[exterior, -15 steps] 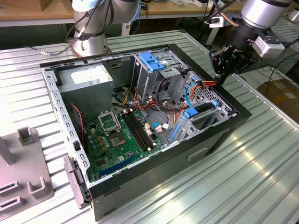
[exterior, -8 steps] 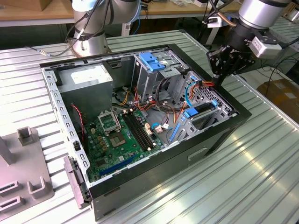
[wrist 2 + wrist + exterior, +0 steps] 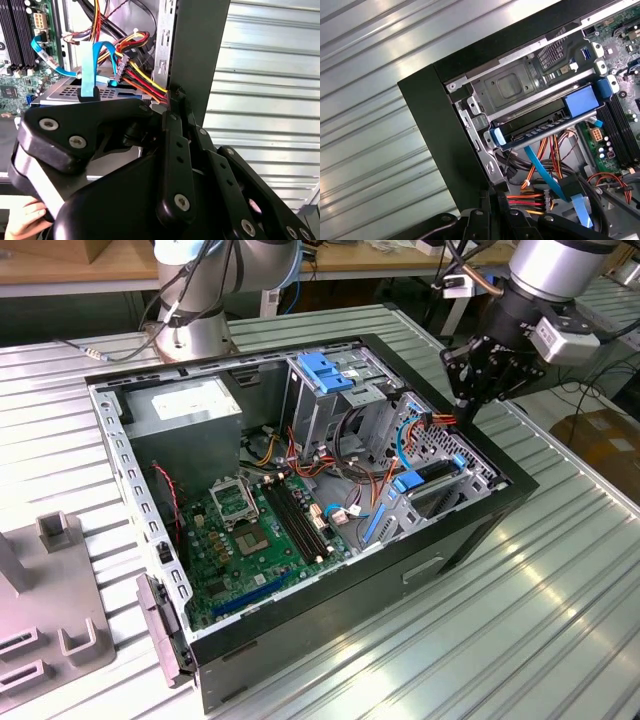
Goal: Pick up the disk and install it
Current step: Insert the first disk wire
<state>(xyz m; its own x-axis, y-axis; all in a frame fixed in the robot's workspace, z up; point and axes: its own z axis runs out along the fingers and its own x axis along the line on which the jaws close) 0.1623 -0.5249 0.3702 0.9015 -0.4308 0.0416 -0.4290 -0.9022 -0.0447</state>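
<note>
Exterior view: tool (image 3: 468, 400) hangs above the open computer case (image 3: 470, 540) at the corner on the exterior view's right, fingers clenched together, something thin between them. In the first wrist view the disk (image 3: 545, 128) sits edge-on in the corner bay, its blue side rail showing, apparently slid home, so the tool holds off it. Nearby: red, yellow and orange power leads (image 3: 142, 80) and a blue data cable (image 3: 87, 70) crowding the bay; motherboard (image 3: 250, 530); power supply box (image 3: 185, 405); blue-handled drive cage (image 3: 325, 370); slatted desk (image 3: 560, 570); a person's hand (image 3: 25, 220).
</note>
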